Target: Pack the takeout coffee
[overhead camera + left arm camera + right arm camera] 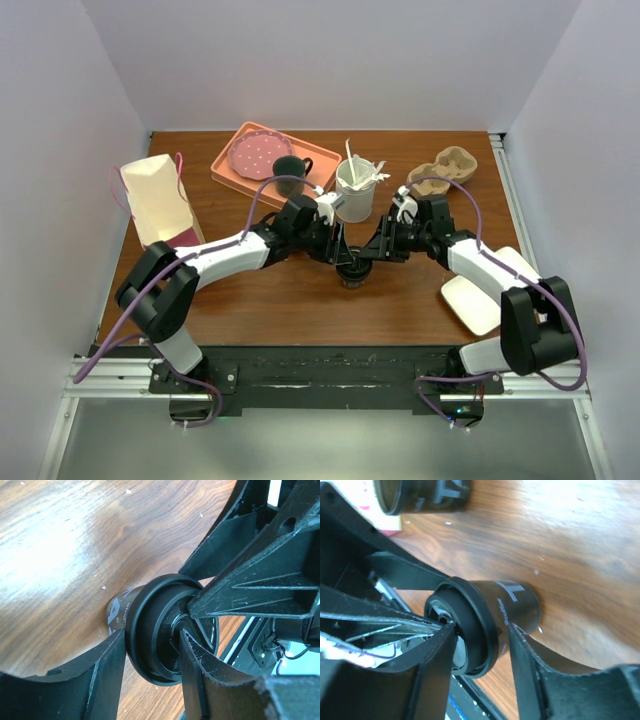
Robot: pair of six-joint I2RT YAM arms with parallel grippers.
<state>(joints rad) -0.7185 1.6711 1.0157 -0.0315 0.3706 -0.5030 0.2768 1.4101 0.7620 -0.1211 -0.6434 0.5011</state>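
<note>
The takeout coffee (pixel 352 272), a small black paper cup with white lettering and a round black lid, stands on the wooden table between both arms. In the left wrist view the lid (pixel 150 625) fills the middle, with lettering on the cup side (pixel 117 612). My left gripper (pixel 152 635) pinches the lid, one finger outside the rim and one on the lid top. My right gripper (pixel 482 630) is part open around the same cup (pixel 515 605), one finger on the lid top and one against the cup wall. Both grippers meet over the cup in the top view, left (pixel 338 255) and right (pixel 368 252).
A cream paper bag (pixel 160 200) stands at the left. A pink tray (pixel 225 165) holds a dark mug (pixel 290 172). Behind are a white cup of stirrers (pixel 355 190) and a cardboard carrier (pixel 447 168). A white plate (pixel 475 295) lies right. Another dark lettered cup (pixel 420 495) shows at the top edge.
</note>
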